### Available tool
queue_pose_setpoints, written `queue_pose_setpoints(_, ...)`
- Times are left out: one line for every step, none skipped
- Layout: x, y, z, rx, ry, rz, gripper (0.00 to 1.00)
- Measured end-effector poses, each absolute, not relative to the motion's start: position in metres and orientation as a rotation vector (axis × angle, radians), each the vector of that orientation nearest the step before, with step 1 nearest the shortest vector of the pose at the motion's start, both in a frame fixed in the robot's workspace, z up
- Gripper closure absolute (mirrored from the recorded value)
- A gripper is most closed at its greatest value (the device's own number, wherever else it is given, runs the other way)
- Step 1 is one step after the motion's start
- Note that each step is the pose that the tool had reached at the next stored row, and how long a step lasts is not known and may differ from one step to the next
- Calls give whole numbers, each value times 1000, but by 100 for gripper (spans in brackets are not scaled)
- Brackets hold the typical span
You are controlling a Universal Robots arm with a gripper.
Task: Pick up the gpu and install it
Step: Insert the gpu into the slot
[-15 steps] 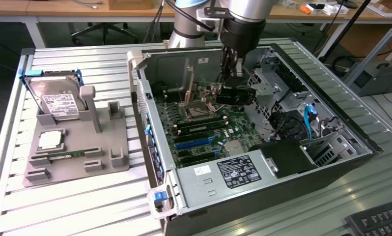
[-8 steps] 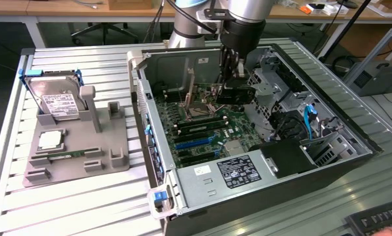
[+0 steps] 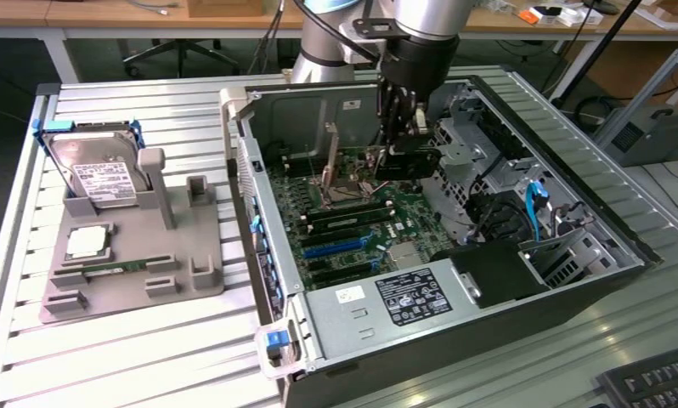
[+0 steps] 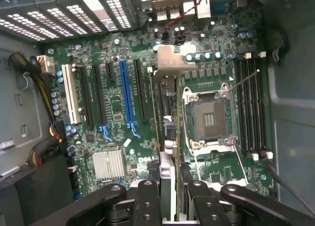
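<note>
1. a slatted metal table (image 3: pixel 146 357) carries it all, and the case (image 3: pixel 274 280) lies on its side in the middle, top wide open.
2. behind the case there's a wooden desk (image 3: pixel 112 17) with a chair base (image 3: pixel 186 53) under it.
3. off the case on the exterior view's left sits a grey tray (image 3: pixel 192 280), close beside the case wall, with a drive (image 3: pixel 101 180) standing in it.
4. by the case's corner on the exterior view's right, a keyboard (image 3: pixel 657 382) lies at the table's edge.
5. inside the case the board (image 3: pixel 362 234) lies flat, with the supply (image 3: pixel 396 297) at its near end.
6. the arm drops into the case from above, and the gripper (image 3: pixel 405 153) is clamped on the gpu (image 3: pixel 409 164), a finger on either face.
7. from the wrist, the gripper (image 4: pixel 172 186) has the gpu (image 4: pixel 166 167) edge-on over the board (image 4: pixel 113 48), between the blue slot (image 4: pixel 127 95) and the socket (image 4: pixel 209 120), just beside the socket.
8. i can't tell whether the gpu's lower edge touches the board.
9. the case walls rise all round the gripper, so the open room is upward.
10. bare slats lie in front of the case and around the tray.
</note>
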State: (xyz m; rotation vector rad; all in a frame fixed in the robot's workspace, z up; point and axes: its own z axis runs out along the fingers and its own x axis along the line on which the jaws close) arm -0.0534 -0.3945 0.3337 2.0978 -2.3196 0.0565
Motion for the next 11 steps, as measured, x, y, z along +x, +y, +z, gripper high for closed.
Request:
queue_pose_setpoints(-53,-394,334,2108,-2310,57,73)
queue_pose_setpoints(-53,-394,334,2118,-2301,58,73)
queue_pose_setpoints(-53,-394,333,2135,-2284,59,73)
queue_pose_setpoints(-53,-394,333,2161,-2258,61,73)
queue_pose_setpoints(-53,-394,333,2175,-2245,62,73)
queue_pose_setpoints(-53,-394,333,2190,-2230,63,73)
queue_pose_setpoints(-53,-394,333,2203,-2217,64,73)
queue_pose_setpoints(-53,-394,333,2215,-2204,64,73)
queue_pose_setpoints(-53,-394,333,2229,-2191,65,73)
queue_pose_setpoints(-53,-394,333,2238,-2181,65,73)
queue_pose_setpoints(-53,-394,333,2250,-2169,66,73)
